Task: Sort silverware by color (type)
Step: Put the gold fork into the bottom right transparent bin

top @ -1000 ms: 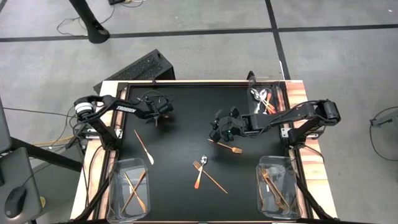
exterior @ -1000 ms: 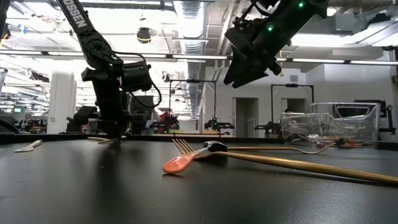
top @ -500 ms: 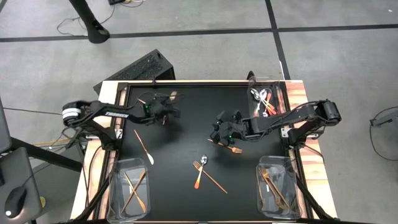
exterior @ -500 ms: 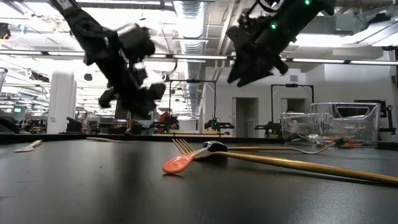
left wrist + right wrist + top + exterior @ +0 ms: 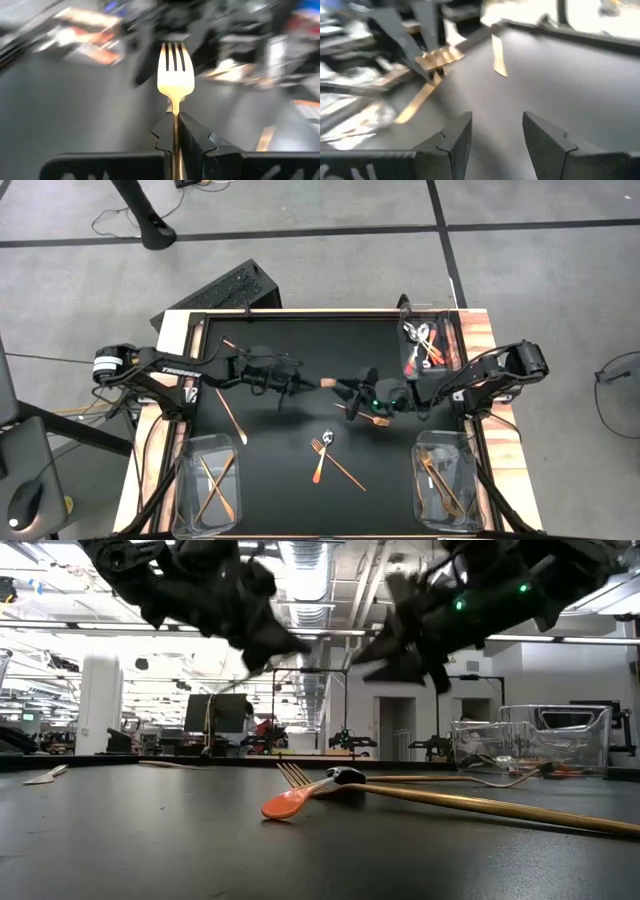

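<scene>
My left gripper hangs over the table's middle, shut on a gold fork whose head points at my right gripper. My right gripper is open, faces the fork head from the right and holds nothing. On the black table top lie an orange-handled fork, a small spoon, a gold stick, a gold fork and a gold piece at the left. My left gripper pinches the gold fork by its neck, just below the head, between its two fingers. The fork runs along the fingers, tines sticking out ahead. It is lifted clear of the table, about level, pointing toward the table's right.
Clear bins stand at the near left and near right, each holding gold pieces. A tray at the far right holds red-handled silverware. A dark keyboard-like object lies beyond the far left corner.
My left gripper has risen from the table's far left part and swung toward the middle, turning from pointing down to nearly level; the gold fork has come up clear with it. My right gripper has sunk a little and tipped flatter, toward the fork head.
</scene>
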